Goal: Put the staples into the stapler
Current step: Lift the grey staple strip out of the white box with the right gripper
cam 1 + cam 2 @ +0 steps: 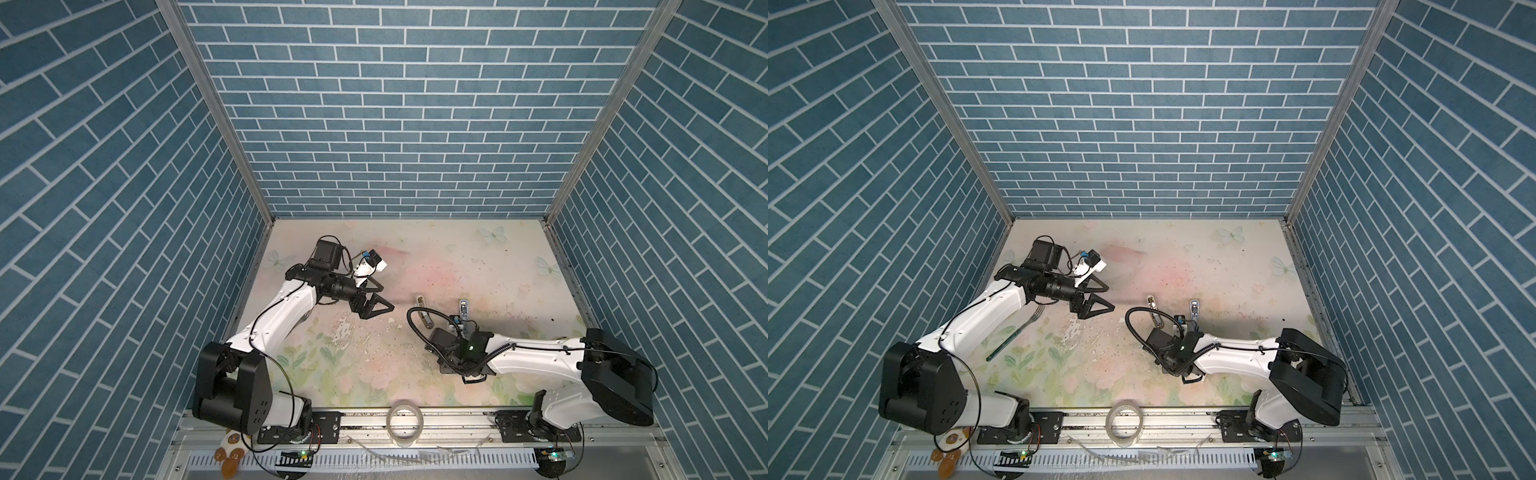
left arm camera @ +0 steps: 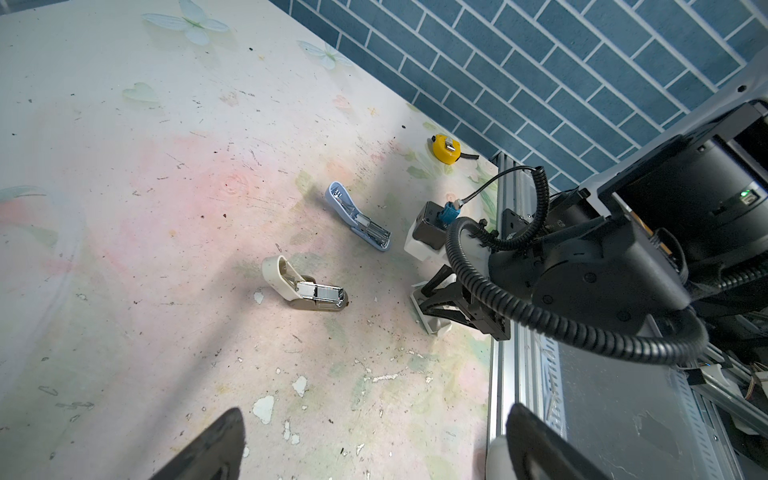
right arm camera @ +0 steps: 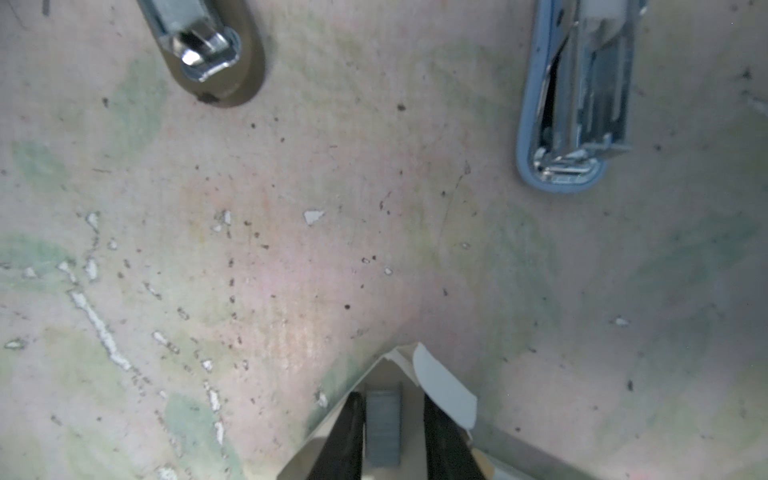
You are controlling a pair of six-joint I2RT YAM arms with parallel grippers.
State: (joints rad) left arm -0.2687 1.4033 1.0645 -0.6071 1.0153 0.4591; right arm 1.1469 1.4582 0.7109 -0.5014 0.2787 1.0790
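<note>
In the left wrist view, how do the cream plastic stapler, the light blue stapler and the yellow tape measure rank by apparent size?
Largest, tied: cream plastic stapler and light blue stapler; they look about alike, so I do not rank them.
Smallest: yellow tape measure, clearly, though it lies farthest from the camera.

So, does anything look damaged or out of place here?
Yes. The table's printed covering is chipped, with white flakes scattered mid-table. The staple box's flap looks bent and ragged beside the right gripper. A fork lies under the left arm, unrelated to stapling.
</note>
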